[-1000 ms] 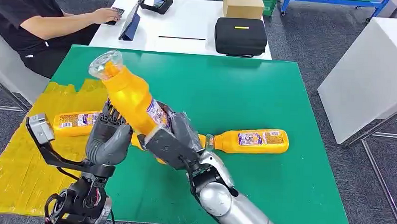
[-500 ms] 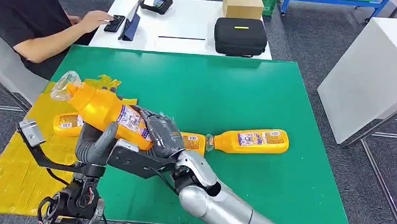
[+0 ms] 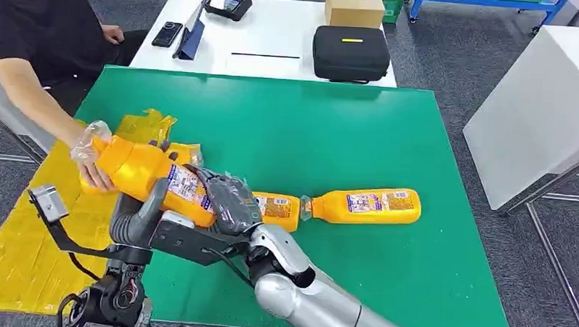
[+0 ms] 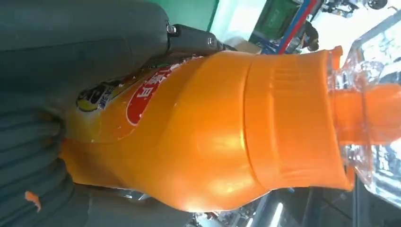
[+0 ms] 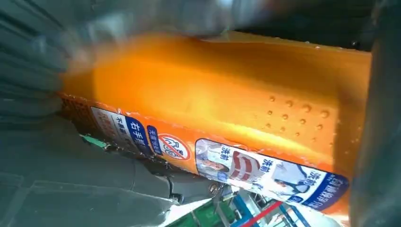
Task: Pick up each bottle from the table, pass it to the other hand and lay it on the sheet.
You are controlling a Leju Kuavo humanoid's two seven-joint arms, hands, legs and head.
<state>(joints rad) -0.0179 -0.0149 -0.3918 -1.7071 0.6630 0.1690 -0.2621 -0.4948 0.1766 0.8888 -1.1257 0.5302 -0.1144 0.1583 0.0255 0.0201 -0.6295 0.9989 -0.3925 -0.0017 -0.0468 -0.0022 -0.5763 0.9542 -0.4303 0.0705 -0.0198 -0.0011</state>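
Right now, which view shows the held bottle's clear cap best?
Left wrist view: the clear cap fills its edge, close and sharp. Head view shows it small, by a person's hand. Right wrist view shows the bottle body and label.

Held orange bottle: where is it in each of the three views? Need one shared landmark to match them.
Head view: held orange bottle left of centre, tilted, clear cap up-left, between both robot hands.
Left wrist view: orange body spans the frame, clear cap at the right edge.
Right wrist view: orange body across the middle, label along its lower edge.
Shared landmark: the bottle's printed label.
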